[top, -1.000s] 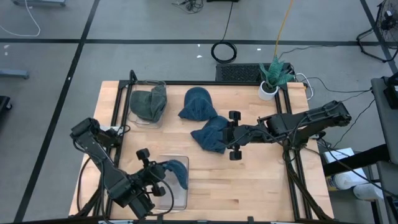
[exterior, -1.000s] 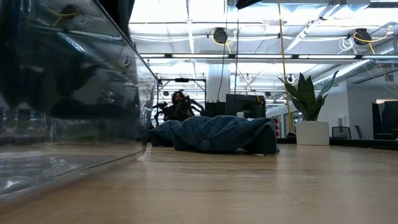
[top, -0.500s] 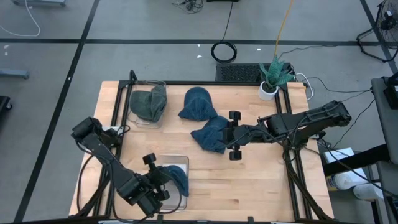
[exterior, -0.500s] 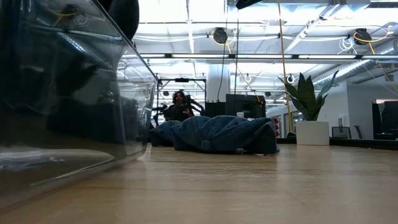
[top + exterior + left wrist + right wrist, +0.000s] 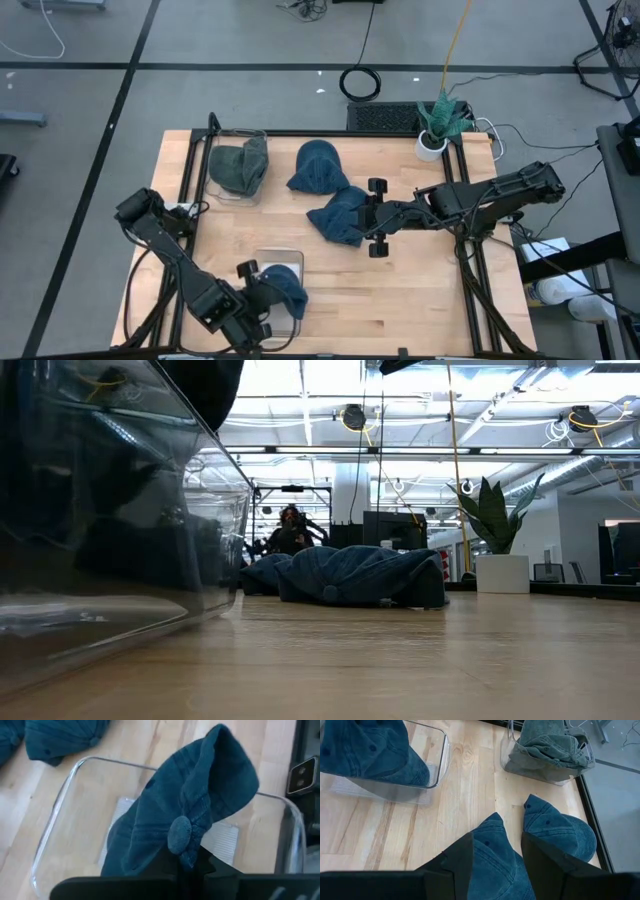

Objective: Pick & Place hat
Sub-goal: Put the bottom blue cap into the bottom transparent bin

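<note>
My left gripper point(image 5: 262, 298) is shut on a blue hat point(image 5: 287, 287), also in the left wrist view point(image 5: 200, 795), over a clear bin point(image 5: 270, 255) at the table's near side. My right gripper point(image 5: 365, 218) hovers open at the table's middle, above a second blue hat point(image 5: 338, 215). That hat shows between its fingers in the right wrist view point(image 5: 492, 852) and lies flat on the wood. A third blue hat point(image 5: 320, 165) lies behind it. My left gripper pinches the hat's crown right beside its top button point(image 5: 180, 834) between its two fingers point(image 5: 192, 865). The fingers slant down from the table's left and near side. The hat droops away from them out over the bin's right rim; whether it touches the bin's floor I cannot tell.
A second clear bin point(image 5: 225, 140) at the far left holds a grey-green hat point(image 5: 240, 165). A potted plant point(image 5: 438, 125) stands at the far right corner. Bare wood lies to the right of the near bin. The low view shows the near bin's wall point(image 5: 120, 510) close up.
My left gripper has sunk and gone a little toward the table's near and right edges, tipping more steeply down. The blue hat has come down with it, lower over the near bin. It stays shut on the hat.
</note>
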Motion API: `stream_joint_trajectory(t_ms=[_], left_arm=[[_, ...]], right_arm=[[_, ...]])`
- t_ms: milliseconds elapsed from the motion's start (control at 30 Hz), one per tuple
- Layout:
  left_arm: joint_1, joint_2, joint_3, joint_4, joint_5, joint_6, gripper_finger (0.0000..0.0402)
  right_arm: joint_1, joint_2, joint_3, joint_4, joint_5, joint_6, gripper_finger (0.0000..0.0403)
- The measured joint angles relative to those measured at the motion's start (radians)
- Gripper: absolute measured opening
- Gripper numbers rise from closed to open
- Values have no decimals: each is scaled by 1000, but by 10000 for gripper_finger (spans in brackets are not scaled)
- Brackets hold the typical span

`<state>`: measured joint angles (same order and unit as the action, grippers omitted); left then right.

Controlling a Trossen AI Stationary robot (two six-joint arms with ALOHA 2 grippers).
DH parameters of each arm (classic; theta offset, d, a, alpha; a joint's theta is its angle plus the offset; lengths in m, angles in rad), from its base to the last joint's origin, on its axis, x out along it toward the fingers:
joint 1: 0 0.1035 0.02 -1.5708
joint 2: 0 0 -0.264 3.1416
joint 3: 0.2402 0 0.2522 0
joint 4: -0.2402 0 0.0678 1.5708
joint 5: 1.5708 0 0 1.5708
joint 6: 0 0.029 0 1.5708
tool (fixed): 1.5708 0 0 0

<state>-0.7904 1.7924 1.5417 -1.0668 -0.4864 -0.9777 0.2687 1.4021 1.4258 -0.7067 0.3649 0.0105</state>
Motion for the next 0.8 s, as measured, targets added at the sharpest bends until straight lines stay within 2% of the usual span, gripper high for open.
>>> stream_joint_trajectory(t_ms=[233, 333, 467, 567, 667, 800], left_arm=[[8, 0, -47, 38, 82, 2, 3], [24, 1, -116, 97, 173, -2, 3], [48, 2, -212, 272, 319, 73, 4], [68, 2, -252, 343, 382, 116, 3], [77, 2, -256, 363, 402, 140, 4], [79, -3, -245, 357, 431, 172, 31]], right_arm=[[0, 0, 0, 0, 0, 0, 155], [0, 0, 0, 0, 0, -2, 155], [0, 0, 0, 0, 0, -3, 155], [0, 0, 0, 0, 0, -3, 155], [0, 0, 0, 2, 0, -3, 155], [0, 0, 0, 2, 0, -3, 155]])
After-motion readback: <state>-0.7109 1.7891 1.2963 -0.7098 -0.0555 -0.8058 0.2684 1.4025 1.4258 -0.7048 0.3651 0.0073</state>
